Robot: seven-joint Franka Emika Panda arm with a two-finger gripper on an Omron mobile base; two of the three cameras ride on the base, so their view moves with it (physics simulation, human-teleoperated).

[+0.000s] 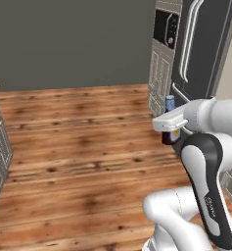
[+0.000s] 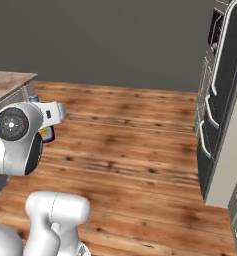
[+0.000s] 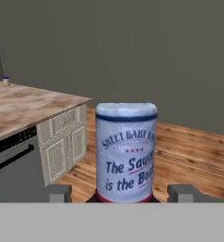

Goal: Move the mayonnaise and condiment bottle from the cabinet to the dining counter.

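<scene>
A small dark brown condiment bottle [image 1: 169,133] with a narrow blue-grey neck is carried in the air, above a wooden plank floor [image 1: 83,147]. In the hand view the neck of the bottle fills the centre: a pale wrapper with a dark blue band near its top and printed blue lettering over a row of small red stars. In the left base view the blue-grey neck rises above the white hand, and the dark body with a yellowish label hangs below it. The gripper [image 3: 123,193] has the bottle between its two finger tips [image 3: 58,193], one on each side of the neck, the jaws standing partly apart and closed on it. The bottle stands upright. The white arm [image 1: 205,181] rises from the base, bends at a dark elbow and reaches forward, with the hand held level. In the right base view the hand [image 2: 49,113] points past a brown-and-cream marbled counter [image 2: 7,82] at the left. In the hand view this marbled top stretches away to the left over cream panelled doors, and a tiny blue-lidded cream jar, the mayonnaise [image 3: 6,81], stands on its far end, well apart from the bottle. A tall dark appliance [image 1: 205,44] with long pale handles stands at the right.
</scene>
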